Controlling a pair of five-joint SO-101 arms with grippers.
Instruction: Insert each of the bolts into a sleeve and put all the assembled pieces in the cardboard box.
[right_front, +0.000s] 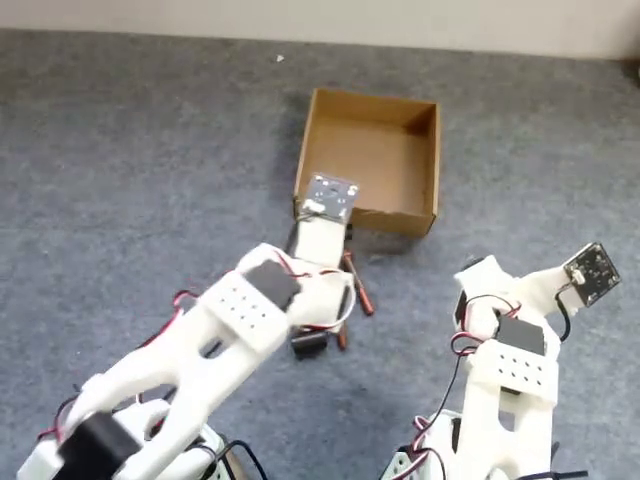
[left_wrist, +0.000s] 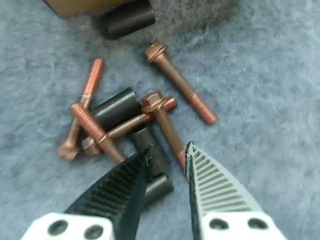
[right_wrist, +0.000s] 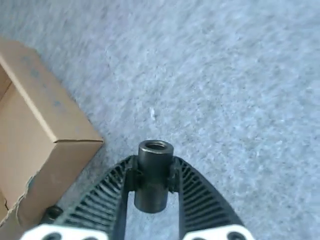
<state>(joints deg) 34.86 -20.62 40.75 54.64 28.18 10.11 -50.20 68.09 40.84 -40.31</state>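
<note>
Your left gripper (left_wrist: 169, 150) is part open and empty. Its tips straddle the threaded end of one bolt (left_wrist: 167, 127) in the pile just beside the cardboard box (right_front: 395, 218). That bolt's long axis runs away from the gripper, head at the far end, so the jaws would close across the shank; it rests on a loose sleeve (left_wrist: 161, 177) and touches other bolts (left_wrist: 87, 122), which may shift. Your right gripper (right_wrist: 153, 167), well apart from the pile, is clamped on an upright sleeve (right_wrist: 155, 150) with its bore facing up, so the left arm is nearer the bolt.
</note>
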